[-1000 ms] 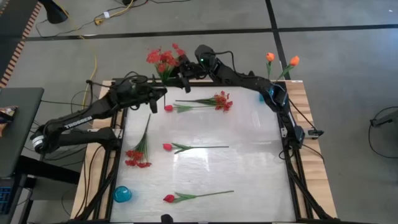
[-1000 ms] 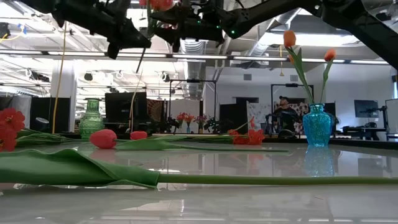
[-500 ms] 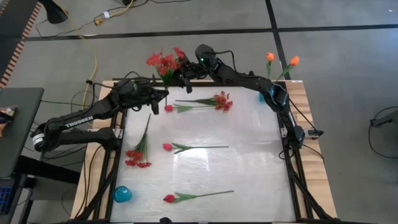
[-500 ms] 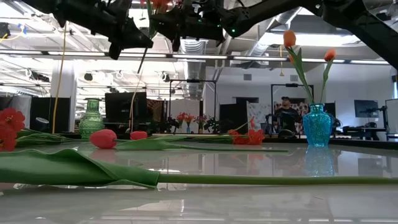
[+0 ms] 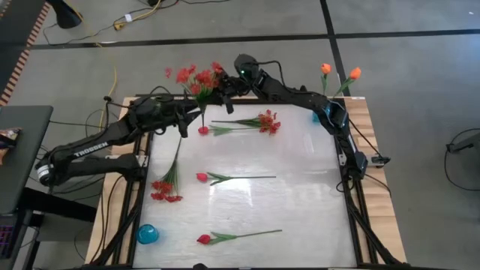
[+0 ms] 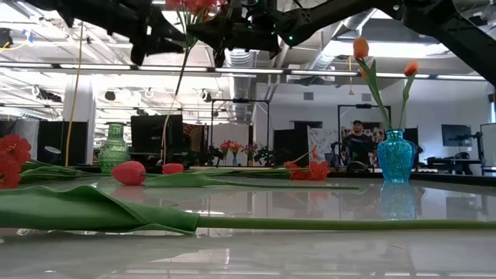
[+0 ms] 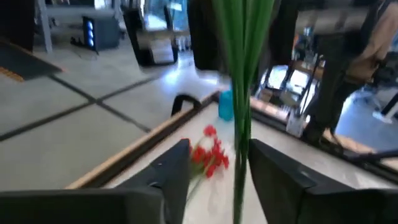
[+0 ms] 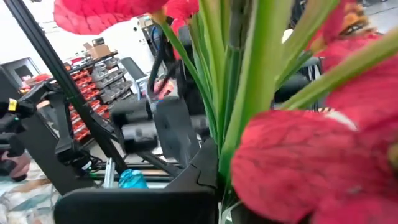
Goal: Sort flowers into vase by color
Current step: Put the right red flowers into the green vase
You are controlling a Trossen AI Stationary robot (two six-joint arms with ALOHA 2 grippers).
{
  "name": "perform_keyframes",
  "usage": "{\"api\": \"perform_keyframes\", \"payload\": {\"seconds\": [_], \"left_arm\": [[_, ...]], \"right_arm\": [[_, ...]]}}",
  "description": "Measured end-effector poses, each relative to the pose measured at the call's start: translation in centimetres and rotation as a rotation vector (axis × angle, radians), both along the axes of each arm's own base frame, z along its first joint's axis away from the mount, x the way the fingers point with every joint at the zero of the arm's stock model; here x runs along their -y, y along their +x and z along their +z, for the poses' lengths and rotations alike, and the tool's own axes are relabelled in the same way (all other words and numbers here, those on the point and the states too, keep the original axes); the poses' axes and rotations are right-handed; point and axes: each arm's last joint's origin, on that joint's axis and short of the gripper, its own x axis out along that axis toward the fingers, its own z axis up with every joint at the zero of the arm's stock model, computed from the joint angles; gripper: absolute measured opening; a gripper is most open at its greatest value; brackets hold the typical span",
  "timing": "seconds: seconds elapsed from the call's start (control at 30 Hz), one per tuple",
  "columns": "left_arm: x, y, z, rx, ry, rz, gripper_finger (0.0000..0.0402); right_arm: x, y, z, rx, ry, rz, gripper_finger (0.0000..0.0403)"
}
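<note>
A blue vase [image 6: 396, 156] with two orange tulips [image 5: 340, 73] in it is seen at the counter's [image 5: 300, 210] far right corner, well to the right of the right pincer [image 5: 214, 89]; a green vase [image 6: 114, 149] stands at the far left in the low view, and its contents cannot be told; a small blue container [image 5: 147, 234] sits at the near left corner. A red spray [image 5: 196, 77] is held up over the far edge; the right pincer is closed on its stems, while the left pincer [image 5: 189, 120], just beside and lower, has its fingers [image 7: 176, 171] parted around the stem [image 7: 241, 124]. On the counter are counted two more red sprays [image 5: 262, 121] and three pinkish-red tulips [image 5: 234, 178], one of them [image 5: 214, 129] just under the pincers. Open room is left over the right half of the counter.
</note>
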Motion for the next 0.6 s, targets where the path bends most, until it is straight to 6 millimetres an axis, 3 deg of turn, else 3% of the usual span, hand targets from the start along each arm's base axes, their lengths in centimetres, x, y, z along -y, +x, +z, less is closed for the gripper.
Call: {"api": "perform_keyframes", "payload": {"seconds": [0.17,0.37,0.6], "left_arm": [[0.2,-0.3,0.3,0.021,0.0,0.001,0.0178],[-0.4,0.8,-0.5,0.013,-0.077,-0.03,0.0181],[-0.3,1.0,0.4,0.095,-0.041,-0.095,0.0181]], "right_arm": [[-0.2,0.1,0.1,0.009,-0.005,-0.01,0.0032],[-1.0,0.5,0.2,0.028,-0.017,-0.02,0.0034],[-1.4,0.7,0.2,0.029,-0.032,-0.015,0.0034]]}}
